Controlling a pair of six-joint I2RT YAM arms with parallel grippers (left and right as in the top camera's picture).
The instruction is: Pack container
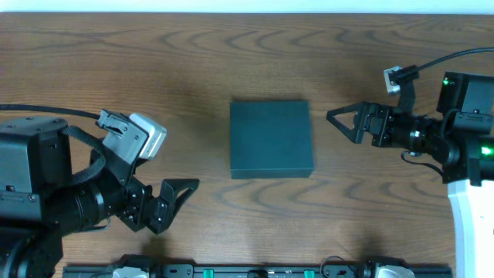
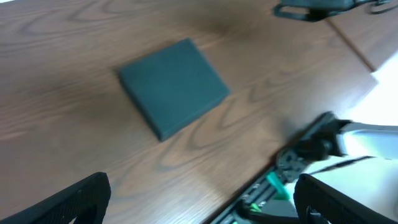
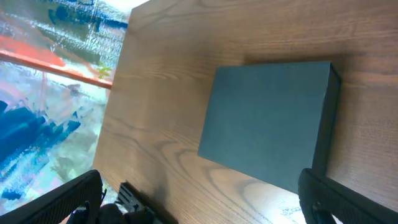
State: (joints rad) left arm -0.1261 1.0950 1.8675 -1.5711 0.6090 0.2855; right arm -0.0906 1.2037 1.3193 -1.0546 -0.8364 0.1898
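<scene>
The container [image 1: 270, 139], a dark teal-green box, lies flat in the middle of the wooden table with its lid down. My left gripper [image 1: 183, 202] hangs open at the near left, well short of the box's near-left corner. In the left wrist view the container [image 2: 173, 86] sits far ahead of my left gripper [image 2: 202, 208], with only bare wood between the fingers. My right gripper [image 1: 338, 123] is open just to the right of the box, not touching it. The right wrist view shows the container [image 3: 267, 118] close ahead of my right gripper [image 3: 199, 205], which holds nothing.
A black rail with green parts [image 1: 255, 270] runs along the table's near edge and also shows as the rail [image 2: 273, 186] in the left wrist view. The right arm's white base [image 1: 471, 224] stands at the right. Beyond the table's edge lies a colourful blue and orange surface [image 3: 50, 74].
</scene>
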